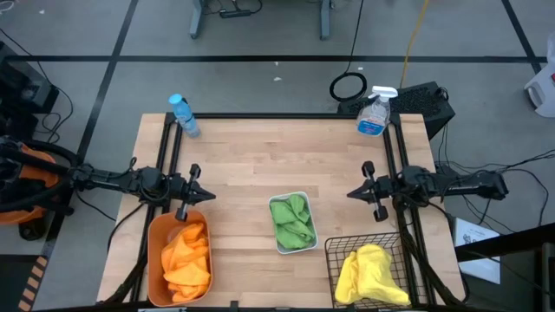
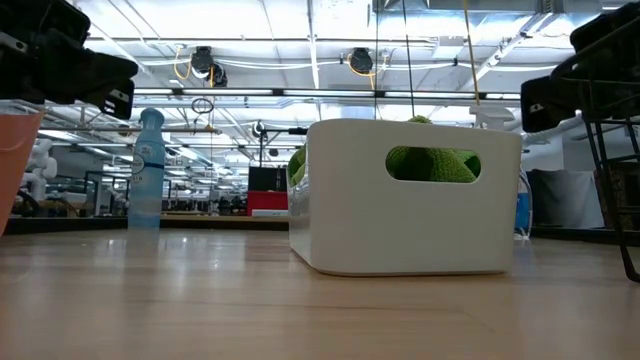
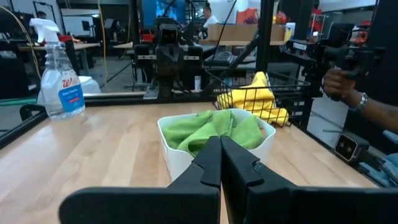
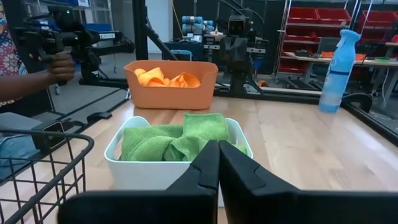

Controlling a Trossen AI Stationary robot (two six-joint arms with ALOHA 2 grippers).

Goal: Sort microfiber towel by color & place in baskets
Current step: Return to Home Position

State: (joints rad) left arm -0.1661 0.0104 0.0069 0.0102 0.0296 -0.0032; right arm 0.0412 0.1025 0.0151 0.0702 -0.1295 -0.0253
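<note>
Left gripper (image 1: 211,196): above the desk's (image 1: 260,160) left edge, just past the tub; fingers pressed together into a point, holding nothing.
Right gripper (image 1: 350,194): above the right edge, facing the left one; fingers likewise closed and empty.
Orange plastic rectangular tub (image 1: 153,260): near-left corner, holding crumpled orange microfiber towels (image 1: 186,256); its near end is just inside the high view.
White rounded-corner rectangular bin (image 1: 272,227): near the middle of the desk, filled with green microfiber towels (image 1: 293,221), which also show through its handle slot in the low view.
Black wire-mesh basket (image 1: 334,260): near-right corner, holding a yellow microfiber towel (image 1: 368,273); partly cut off.
Low view: tub and basket show only as slivers at the picture's sides.
Blue bottle (image 1: 184,115): far-left corner.
Clear spray bottle (image 1: 375,113): far-right corner.
Person's hand (image 3: 339,84): beyond the desk, gripping a dark device; what it is cannot be made out.
</note>
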